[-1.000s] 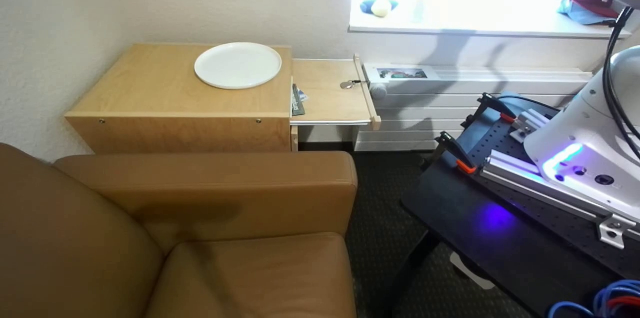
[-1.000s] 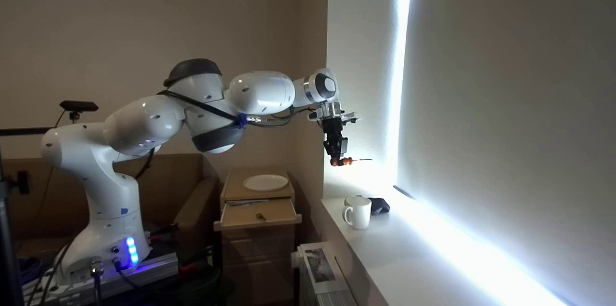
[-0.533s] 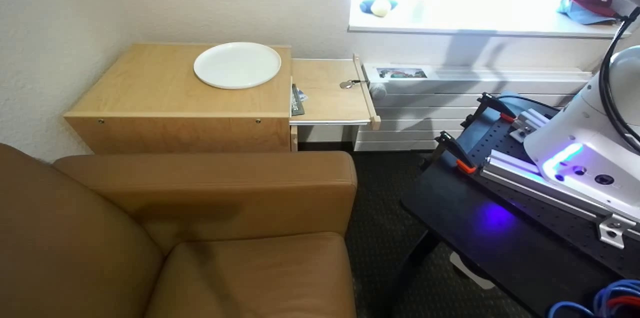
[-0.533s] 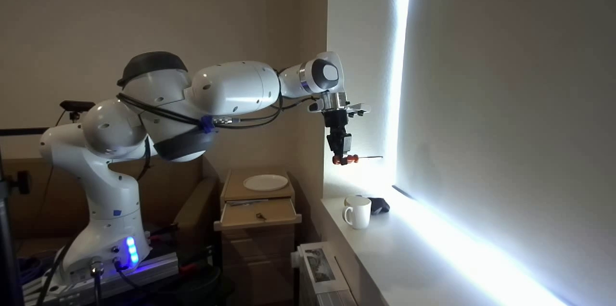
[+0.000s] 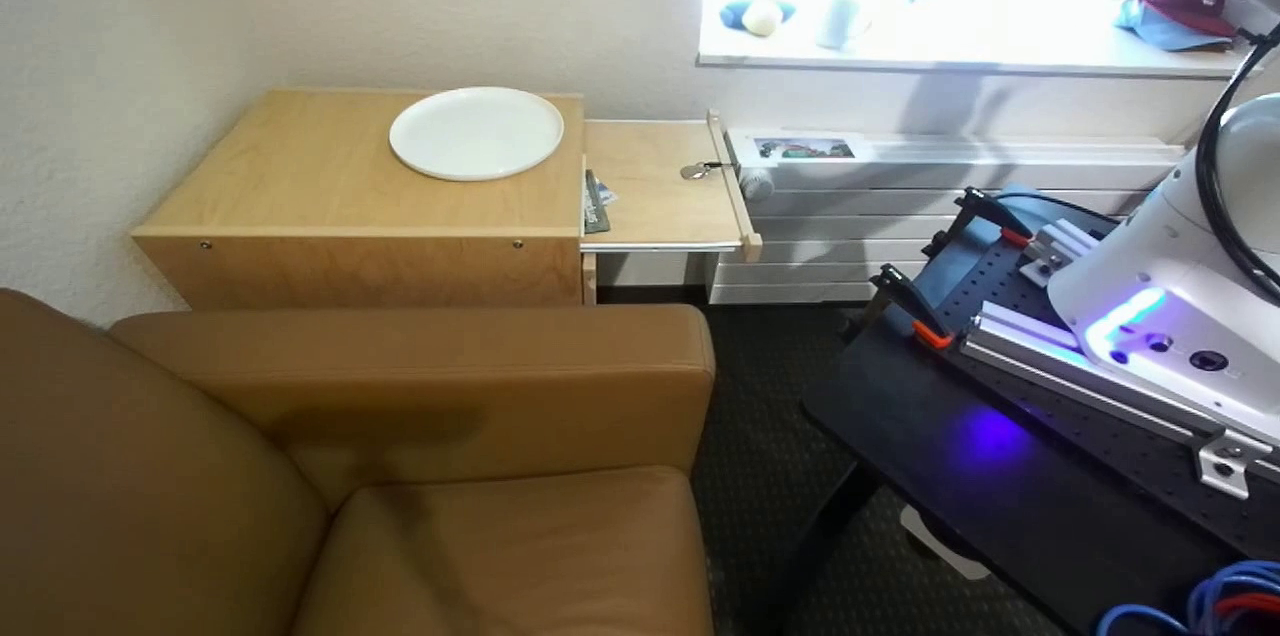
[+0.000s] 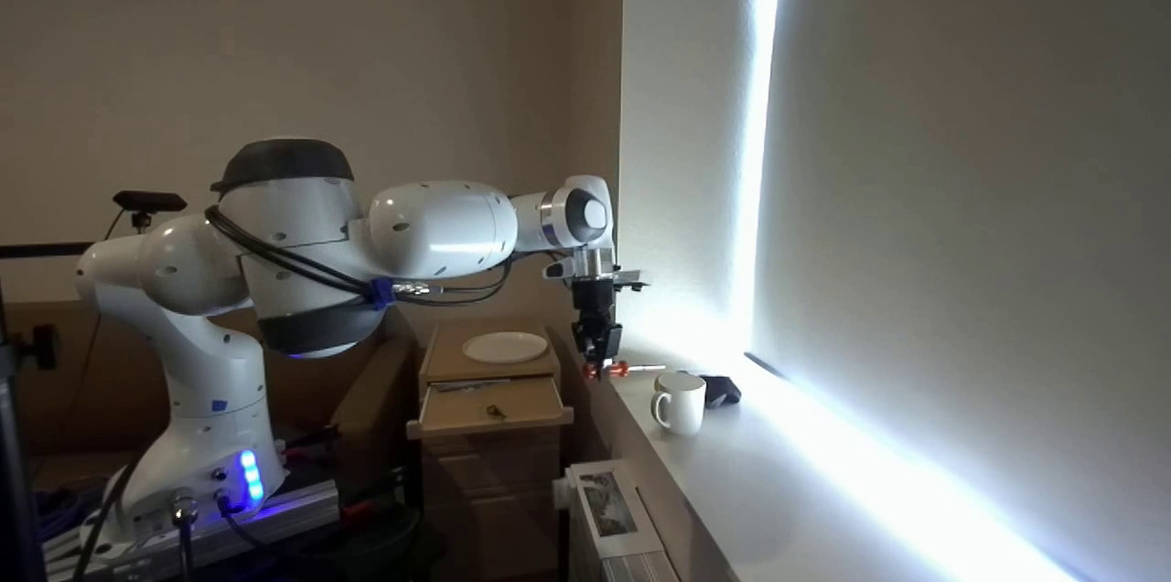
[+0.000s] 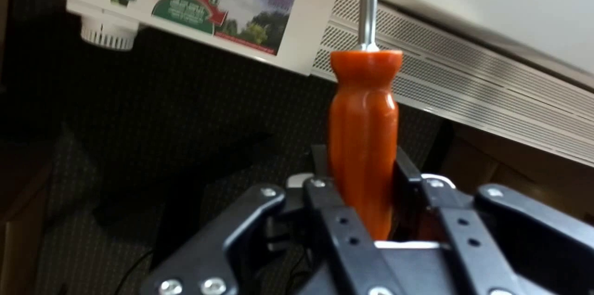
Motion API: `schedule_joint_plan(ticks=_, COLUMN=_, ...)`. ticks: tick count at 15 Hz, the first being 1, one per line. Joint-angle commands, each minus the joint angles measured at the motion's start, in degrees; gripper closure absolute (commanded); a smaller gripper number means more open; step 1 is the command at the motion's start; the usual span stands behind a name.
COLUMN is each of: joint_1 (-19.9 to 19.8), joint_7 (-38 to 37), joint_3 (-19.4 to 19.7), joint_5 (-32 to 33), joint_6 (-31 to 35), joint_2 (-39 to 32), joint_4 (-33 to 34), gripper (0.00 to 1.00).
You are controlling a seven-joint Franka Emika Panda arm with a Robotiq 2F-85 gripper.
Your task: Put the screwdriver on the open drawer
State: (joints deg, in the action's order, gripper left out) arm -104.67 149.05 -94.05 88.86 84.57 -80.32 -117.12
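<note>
Pincer [image 7: 363,163] is clamped snug on the screwdriver [image 7: 364,114], but swing too low and it might clip the mug [image 6: 684,406] right of centre.

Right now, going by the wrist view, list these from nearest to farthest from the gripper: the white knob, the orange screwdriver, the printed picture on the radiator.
1. Orange screwdriver: handle held in the gripper.
2. Printed picture: on the radiator, at upper left.
3. White knob: past the picture, farther left.
</note>
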Motion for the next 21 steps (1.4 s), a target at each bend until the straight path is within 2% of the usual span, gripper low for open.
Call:
schedule_joint_plan(ticks=1, joint_1=-6.06, joint_7=0.00, joint_3=9.13, joint_5=2.47, joint_6=11.22, joint_2=4.21, joint_4=-14.55, gripper=0.92)
schedule_joint_plan(ticks=4, joint_1=-9.18, joint_7=-0.16, joint_3=19.27, joint_5=11.16, joint_6=22.37, joint_2=8.30, joint_4=-24.04, gripper=0.92)
schedule_joint_plan(ticks=6, joint_1=-10.59, joint_7=-0.25, joint_3=27.06, joint_5=21.10, joint_6=30.56, joint_2=10.86, joint_4=-27.43, gripper=0.92)
schedule_joint_plan(ticks=8, joint_1=-12.17, joint_7=-0.16, joint_3=34.17, joint_5=31.78, joint_6=38.82, joint_2=13.24, joint_4=-28.74, gripper=0.92)
schedule_joint_plan(ticks=11, joint_1=-16.16, joint_7=-0.36, joint_3=42.74, joint_5=47.86, joint_6=51.84, joint_2=14.07, joint_4=-26.77, gripper=0.92)
schedule_joint_plan(ticks=12, joint_1=-5.75, joint_7=-6.99, joint_3=43.29, joint_5=40.21, joint_6=52.37, joint_2=19.46, joint_4=-24.30, gripper=0.67)
schedule_joint_plan(ticks=14, joint_1=-7.66, joint_7=-8.11, joint_3=46.42, joint_5=46.01, joint_6=56.62, joint_2=20.01, joint_4=-23.99, gripper=0.67)
schedule_joint_plan(ticks=16, joint_1=-7.22, joint_7=-8.19, joint_3=46.49, joint_5=46.32, joint_6=57.17, joint_2=20.47, joint_4=-23.91, gripper=0.67)
schedule_joint_plan(ticks=17, joint_1=-7.05, joint_7=-8.20, joint_3=46.32, joint_5=46.32, joint_6=57.18, joint_2=20.51, joint_4=-23.93, gripper=0.92)
schedule_joint_plan(ticks=18, joint_1=-8.69, joint_7=-5.43, joint_3=51.50, joint_5=49.80, joint_6=62.83, joint_2=18.06, joint_4=-19.41, gripper=0.92)
schedule_joint_plan(ticks=19, joint_1=-16.12, joint_7=2.54, joint_3=52.17, joint_5=53.40, joint_6=63.15, joint_2=11.08, joint_4=-18.08, gripper=0.92)
schedule_joint_plan(ticks=21, joint_1=-17.68, joint_7=2.35, joint_3=56.40, joint_5=62.04, joint_6=72.77, joint_2=10.92, joint_4=-13.85, gripper=0.92)
